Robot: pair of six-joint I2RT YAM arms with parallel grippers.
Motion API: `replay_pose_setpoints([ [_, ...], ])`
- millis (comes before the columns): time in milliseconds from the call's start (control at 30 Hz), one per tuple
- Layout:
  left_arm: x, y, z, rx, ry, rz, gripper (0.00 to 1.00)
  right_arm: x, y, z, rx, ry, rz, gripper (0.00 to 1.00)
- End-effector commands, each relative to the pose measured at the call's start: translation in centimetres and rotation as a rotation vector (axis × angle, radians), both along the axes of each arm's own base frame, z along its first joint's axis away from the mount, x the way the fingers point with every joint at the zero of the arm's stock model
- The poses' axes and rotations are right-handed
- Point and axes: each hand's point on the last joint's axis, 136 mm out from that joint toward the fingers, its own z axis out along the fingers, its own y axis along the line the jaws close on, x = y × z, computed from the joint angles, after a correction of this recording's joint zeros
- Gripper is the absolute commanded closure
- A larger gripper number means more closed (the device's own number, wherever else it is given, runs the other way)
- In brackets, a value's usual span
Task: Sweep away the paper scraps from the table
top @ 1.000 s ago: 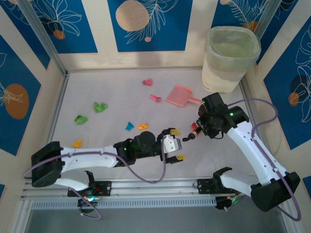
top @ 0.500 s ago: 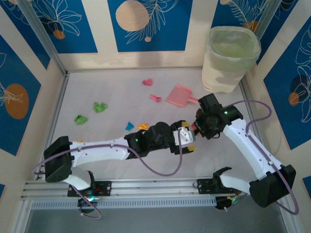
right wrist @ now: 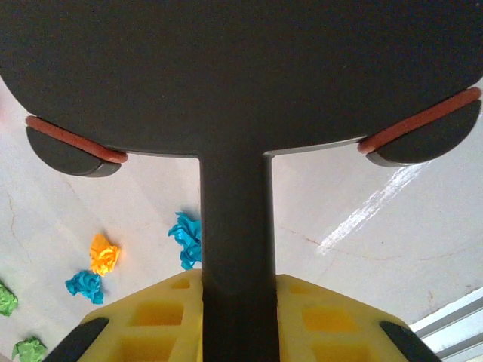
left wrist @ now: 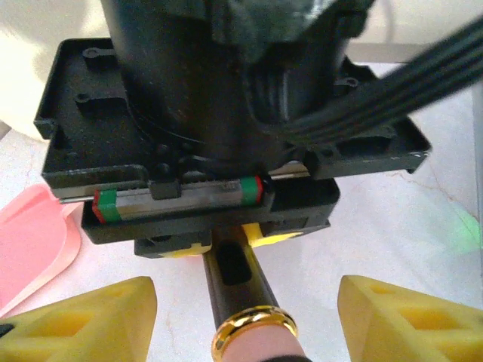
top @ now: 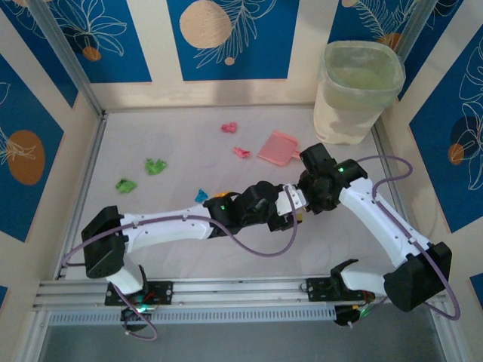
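The right gripper (right wrist: 234, 305) clamps the brush (right wrist: 241, 68) by its handle (left wrist: 235, 275), whose free end runs lengthwise between the left gripper (left wrist: 241, 317) and its spread, untouching fingers (left wrist: 90, 317).

Green paper scrap (right wrist: 6, 299) half past right wrist view's edge

I saw the waste bin (top: 358, 90) standing in the far right corner of the tabletop (top: 181, 143), with the dustpan (top: 278, 148) lying just in front of it and to its left. The paper scraps (top: 156, 166) lay scattered over the left and middle of the tabletop, two of them just left of the dustpan. Near the centre, the right end effector (right wrist: 234, 317) gripped the brush (right wrist: 226, 68), and the brush handle lay between the parted fingers of the left end effector (left wrist: 245, 302).
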Motion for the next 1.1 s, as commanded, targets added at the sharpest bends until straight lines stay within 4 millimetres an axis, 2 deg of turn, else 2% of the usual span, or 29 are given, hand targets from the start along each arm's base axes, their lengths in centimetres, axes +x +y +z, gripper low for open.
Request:
replay_pose_setpoints([
  [0,1.0,0.4,-0.4,0.035,0.019,0.065,0.36,0.4,0.7,1.0,0.038,-0.017,-0.021,1.00],
  [133,1.0,0.6,-0.7,0.051,0.023,0.061,0.41,0.5,0.9,1.0,0.044,-0.018,-0.017,1.00],
  [333,1.4,0.9,-1.3,0.075,0.040,0.067,0.42,0.7,1.2,0.9,0.042,-0.014,-0.007,1.00],
  [433,1.5,0.9,-1.5,0.071,0.054,0.069,0.47,0.7,1.5,0.8,0.050,-0.009,-0.003,1.00],
  [500,1.8,1.0,-1.6,0.070,0.052,0.080,0.54,0.8,1.6,0.8,0.052,-0.007,-0.001,1.00],
  [600,1.8,1.0,-1.8,0.070,0.061,0.074,0.56,0.8,1.7,0.7,0.055,-0.011,0.003,1.00],
  [733,2.0,1.1,-1.9,0.072,0.064,0.078,0.68,0.9,1.9,0.6,0.054,-0.008,0.006,1.00],
  [900,2.2,1.4,-1.8,0.067,0.066,0.088,0.98,1.0,2.0,0.4,0.056,-0.006,0.010,1.00],
  [1067,2.6,1.8,-1.3,0.043,0.071,0.120,1.00,0.9,1.8,0.5,0.042,-0.013,0.011,1.00],
])
